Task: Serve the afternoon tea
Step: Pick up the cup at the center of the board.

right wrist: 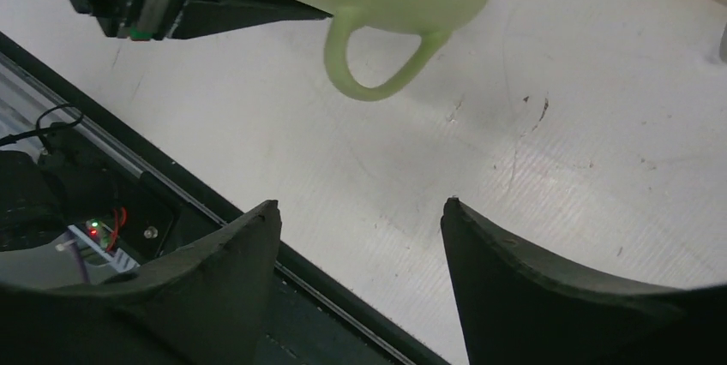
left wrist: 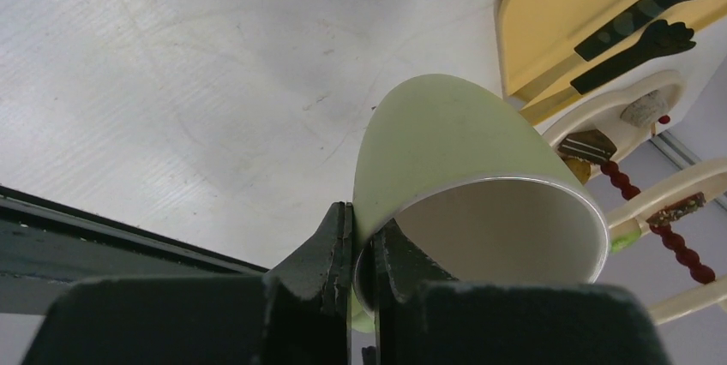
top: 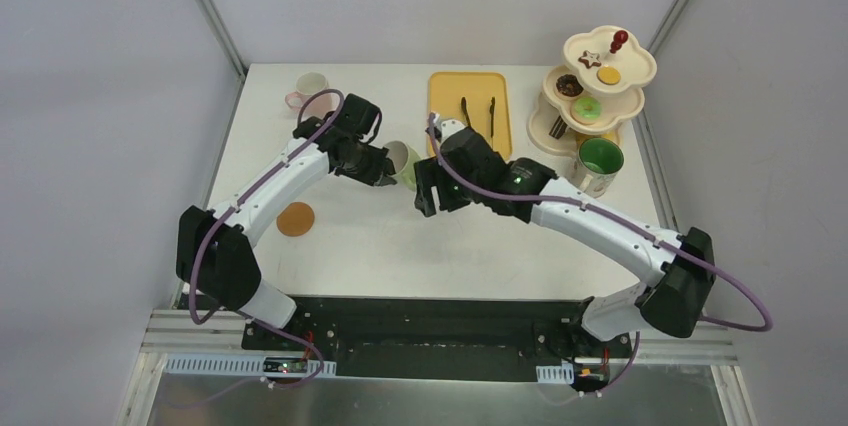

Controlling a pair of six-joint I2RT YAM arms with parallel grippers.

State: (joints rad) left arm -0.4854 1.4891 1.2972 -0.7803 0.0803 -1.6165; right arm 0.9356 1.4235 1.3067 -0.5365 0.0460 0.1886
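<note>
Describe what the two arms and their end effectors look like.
The left arm and right arm share white curved links, black joint housings and a purple cable clipped along each. The left end effector and right end effector have matte black, wedge-shaped fingers.

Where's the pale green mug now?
Mid-table in the top view, the pale green mug is pinched by its rim in the left hand, off the near-left corner of the yellow tray, the open right hand close beside it.
</note>
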